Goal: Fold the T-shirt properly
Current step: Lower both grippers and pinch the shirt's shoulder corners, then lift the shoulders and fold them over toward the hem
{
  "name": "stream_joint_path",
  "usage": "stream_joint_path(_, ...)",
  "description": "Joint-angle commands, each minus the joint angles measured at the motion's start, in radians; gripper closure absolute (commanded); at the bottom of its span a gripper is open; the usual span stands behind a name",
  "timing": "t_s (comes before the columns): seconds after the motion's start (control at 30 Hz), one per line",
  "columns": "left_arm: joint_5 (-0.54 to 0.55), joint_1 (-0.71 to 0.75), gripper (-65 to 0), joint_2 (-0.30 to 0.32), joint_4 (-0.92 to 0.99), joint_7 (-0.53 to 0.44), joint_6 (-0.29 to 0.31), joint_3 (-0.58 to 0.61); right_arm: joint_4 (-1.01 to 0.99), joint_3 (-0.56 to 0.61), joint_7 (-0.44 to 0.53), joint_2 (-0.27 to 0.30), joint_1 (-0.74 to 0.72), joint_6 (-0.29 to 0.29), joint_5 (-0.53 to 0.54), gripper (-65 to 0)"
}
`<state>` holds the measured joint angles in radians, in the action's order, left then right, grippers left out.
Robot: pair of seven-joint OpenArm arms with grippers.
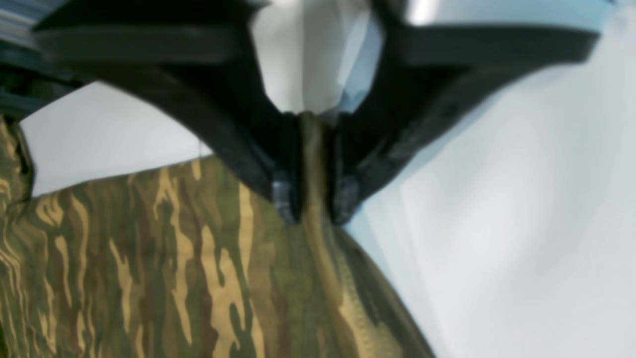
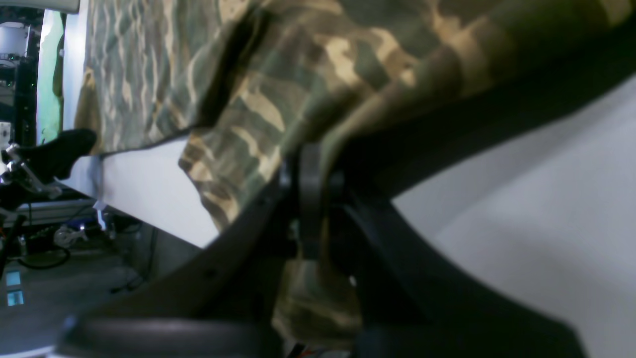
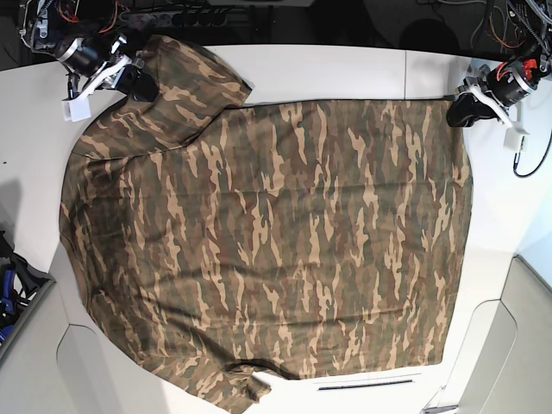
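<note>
At the far left of the white table, the right gripper is clenched on a sleeve of the T-shirt. The camouflage shirt lies spread flat across the middle. At the far right, the left gripper pinches the shirt's corner between its jaws.

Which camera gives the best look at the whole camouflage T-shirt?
The base view: the T-shirt lies spread across the white table, all edges visible. The left wrist view shows only part of the shirt, a corner pinched between black jaws; the right wrist view shows a bunched fold close up.
</note>
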<state>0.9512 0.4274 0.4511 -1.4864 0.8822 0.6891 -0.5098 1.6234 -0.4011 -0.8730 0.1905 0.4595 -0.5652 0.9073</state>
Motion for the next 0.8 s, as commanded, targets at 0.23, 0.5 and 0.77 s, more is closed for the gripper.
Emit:
stream_joint_path(0.23, 0.047, 0.002, 0.0, 0.032, -0.049, 0.028, 0.009, -0.009, 0.028, -0.012, -0.054, 0.008, -0.002, -0.016, 0.065, 0.0)
stream_joint_path(0.5, 0.088, 0.005, 0.0, 0.031, -0.194, 0.138, 0.009, -0.037, 0.09, -0.134, -0.127, 0.008, 0.018, -0.036, 0.177, 0.0)
stream_joint_path(0.77, 0.14, 0.001, 0.0, 0.031, -0.279, 0.116, 0.009, -0.042, 0.154, -0.235, -0.145, 0.008, 0.008, -0.042, 0.23, 0.0)
